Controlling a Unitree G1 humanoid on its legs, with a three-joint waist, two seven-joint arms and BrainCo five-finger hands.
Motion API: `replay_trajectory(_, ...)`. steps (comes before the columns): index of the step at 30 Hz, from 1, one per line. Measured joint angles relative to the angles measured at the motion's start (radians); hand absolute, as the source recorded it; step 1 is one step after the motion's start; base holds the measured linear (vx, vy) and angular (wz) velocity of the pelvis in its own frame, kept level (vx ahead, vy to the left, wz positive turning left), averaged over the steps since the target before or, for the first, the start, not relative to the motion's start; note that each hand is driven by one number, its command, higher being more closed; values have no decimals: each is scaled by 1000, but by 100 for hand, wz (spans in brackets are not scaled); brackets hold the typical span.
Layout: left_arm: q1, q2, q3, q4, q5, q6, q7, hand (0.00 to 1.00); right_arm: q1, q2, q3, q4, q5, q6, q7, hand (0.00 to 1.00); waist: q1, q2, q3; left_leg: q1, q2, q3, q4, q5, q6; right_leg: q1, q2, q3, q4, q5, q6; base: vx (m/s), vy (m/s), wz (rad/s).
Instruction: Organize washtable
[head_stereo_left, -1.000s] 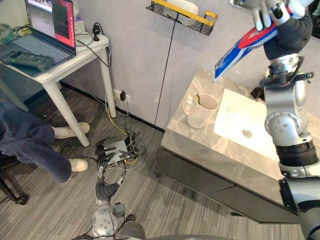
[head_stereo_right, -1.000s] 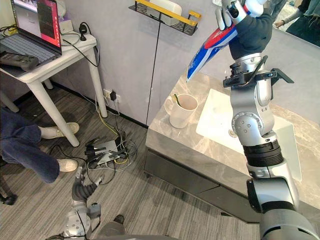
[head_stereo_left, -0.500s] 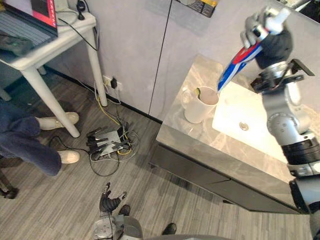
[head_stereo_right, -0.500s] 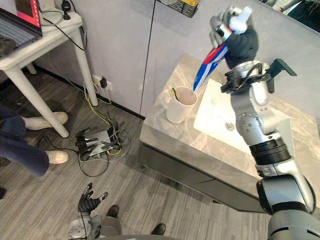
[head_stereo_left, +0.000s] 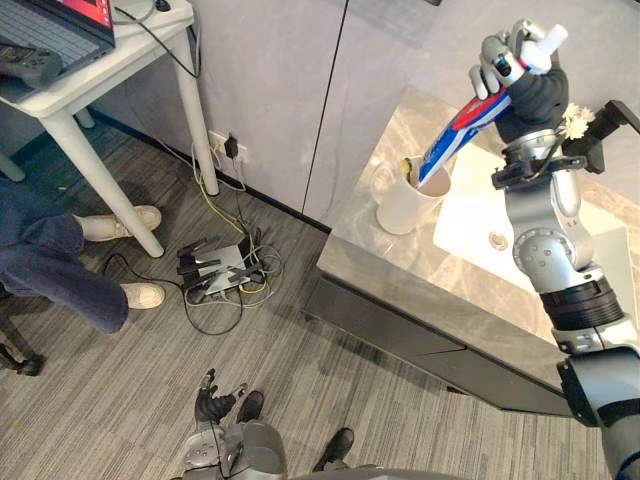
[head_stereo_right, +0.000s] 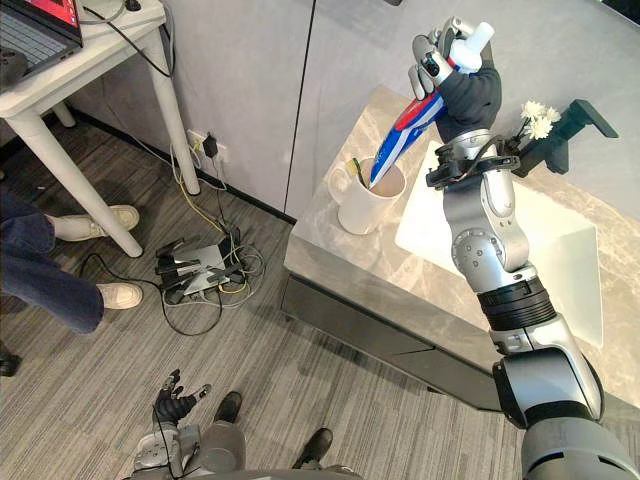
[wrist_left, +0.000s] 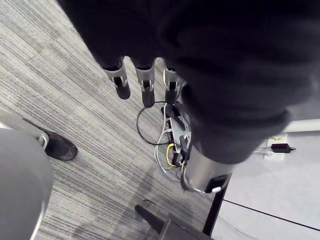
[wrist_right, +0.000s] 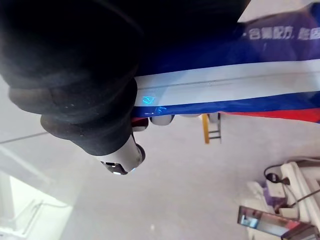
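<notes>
My right hand (head_stereo_left: 512, 68) is raised over the washtable, shut on the capped end of a red, white and blue toothpaste tube (head_stereo_left: 460, 125). The tube slants down to the left, and its flat end reaches the mouth of a white mug (head_stereo_left: 408, 200). The mug stands on the grey marble counter (head_stereo_left: 400, 260) left of the white basin (head_stereo_left: 525, 235), with a green-yellow stick inside it. In the right wrist view the tube (wrist_right: 235, 82) lies across my curled fingers (wrist_right: 125, 152). My left hand (head_stereo_left: 212, 402) hangs low over the floor, its fingers (wrist_left: 145, 87) straight.
White flowers (head_stereo_right: 535, 112) and a black bracket (head_stereo_right: 588, 115) sit behind the basin. A white desk (head_stereo_left: 110, 60) with a laptop stands at the left. A seated person's legs and shoes (head_stereo_left: 90, 260) are beside it. A power strip with tangled cables (head_stereo_left: 215, 272) lies on the floor.
My right hand has come down and left with the tube, so the flat end went from above the counter to the mug's mouth. The camera has also tilted downward.
</notes>
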Motion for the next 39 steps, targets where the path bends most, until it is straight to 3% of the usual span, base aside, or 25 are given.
replay_trajectory(6, -17, 19, 22, 34, -41, -5, 0, 0, 0, 0, -5, 2, -7, -6, 0, 100, -22, -10, 25, 0, 1, 6, 1, 0, 0, -9, -2, 8, 12, 0, 0, -13, 7, -3)
replay_trajectory(13, -29, 19, 28, 52, -61, -13, 0, 0, 0, 0, -5, 2, -10, -10, 0, 100, -23, -10, 28, -7, 0, 6, 1, 0, 1, -16, -2, 9, 12, 0, 0, -2, 1, -1)
replay_trajectory(14, -29, 19, 28, 52, -65, -14, 0, 0, 0, 0, -5, 3, -10, -10, 0, 0, -23, -10, 28, -11, 0, 6, 1, 1, 1, -20, -2, 9, 12, 0, 0, 0, 0, 0)
replay_trajectory(23, -32, 36, 27, 52, -96, -19, 0, 0, 0, -2, -5, 4, -11, -19, -1, 0, -24, -24, 58, -16, 1, 9, 2, 1, 1, -28, -2, 13, 14, 0, 0, 0, 0, 0)
replay_trajectory(39, -32, 39, 27, 55, -96, -22, 0, 0, -5, -2, -5, 18, -32, -28, -7, 0, -25, -24, 58, -14, 1, 14, 1, 1, 1, -29, -3, 25, 14, 0, 0, 0, 0, 0)
